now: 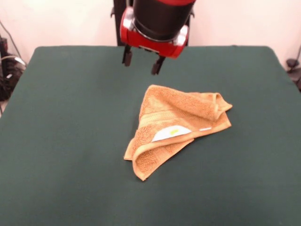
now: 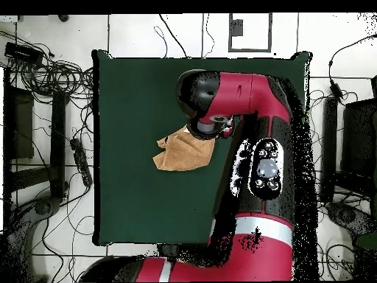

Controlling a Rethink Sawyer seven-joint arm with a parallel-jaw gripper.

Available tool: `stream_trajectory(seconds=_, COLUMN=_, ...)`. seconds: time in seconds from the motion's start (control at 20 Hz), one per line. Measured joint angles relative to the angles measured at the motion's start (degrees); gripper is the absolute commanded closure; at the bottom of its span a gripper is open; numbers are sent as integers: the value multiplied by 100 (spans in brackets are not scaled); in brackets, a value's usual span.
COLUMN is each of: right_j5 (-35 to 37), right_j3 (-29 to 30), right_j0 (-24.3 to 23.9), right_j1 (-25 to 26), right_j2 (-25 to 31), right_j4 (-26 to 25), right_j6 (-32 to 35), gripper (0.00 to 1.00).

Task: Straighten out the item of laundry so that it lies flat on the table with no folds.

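The orange-tan towel (image 1: 176,127) lies crumpled and folded over itself near the middle of the dark green table (image 1: 66,141), with a white tag (image 1: 170,133) showing on its near side. My gripper (image 1: 141,63) hangs open and empty above the table, behind and a little left of the towel in the front view, apart from it. In the overhead view the arm's head covers part of the towel (image 2: 177,155), and the gripper itself is hidden under it. The table also shows in the overhead view (image 2: 140,96).
Cables and dark gear lie on the floor beside the table's left edge (image 1: 7,70). In the overhead view my red arm (image 2: 265,162) stretches over the table's right part, and cables (image 2: 59,81) run along the floor at the left.
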Motion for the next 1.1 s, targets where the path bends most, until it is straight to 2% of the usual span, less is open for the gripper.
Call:
stream_trajectory(seconds=0.65, right_j5=-48, right_j3=-246, right_j0=15, right_j1=510, right_j2=8, right_j4=8, right_j6=0, gripper=0)
stream_trajectory(seconds=0.85, right_j5=-5, right_j3=-463, right_j0=177, right_j1=719, right_j2=-120, right_j4=76, right_j6=40, gripper=0)
stream_trajectory(seconds=1.1, right_j5=419, right_j3=-775, right_j0=497, right_j1=1008, right_j2=-428, right_j4=553, right_j6=777, gripper=0)
